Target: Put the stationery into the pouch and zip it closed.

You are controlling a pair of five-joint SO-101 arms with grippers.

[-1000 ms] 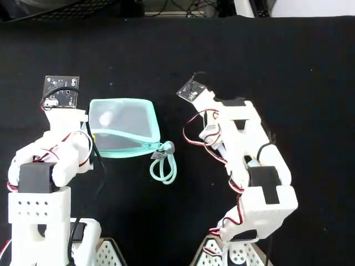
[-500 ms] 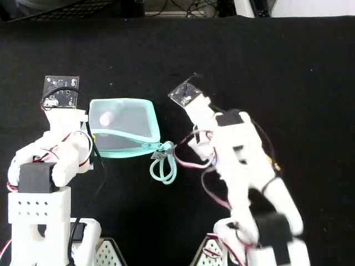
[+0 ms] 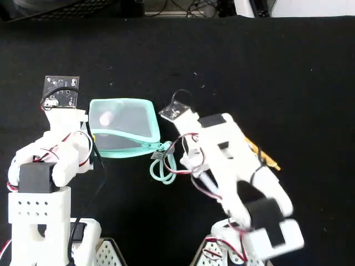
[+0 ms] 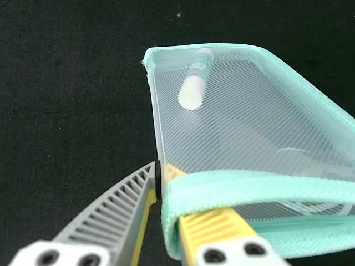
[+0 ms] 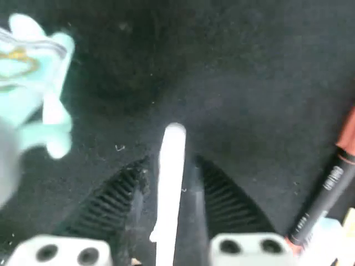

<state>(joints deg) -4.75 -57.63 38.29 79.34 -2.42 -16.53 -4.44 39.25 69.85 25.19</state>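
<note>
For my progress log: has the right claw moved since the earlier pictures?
Yes. In the high view, the right claw moved toward the pouch, which stayed still.

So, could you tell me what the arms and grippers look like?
The left arm and right arm are blocky white plastic with black motors and red and black cables. The left gripper has one grey and one yellow ribbed finger.

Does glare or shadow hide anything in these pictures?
High view: even light, the black tablecloth shows no clear shadows. Left wrist view: no glare on the translucent mint mesh pouch; the white tube inside shows through. Right wrist view: the white stick stands out bright against dark cloth.
</note>
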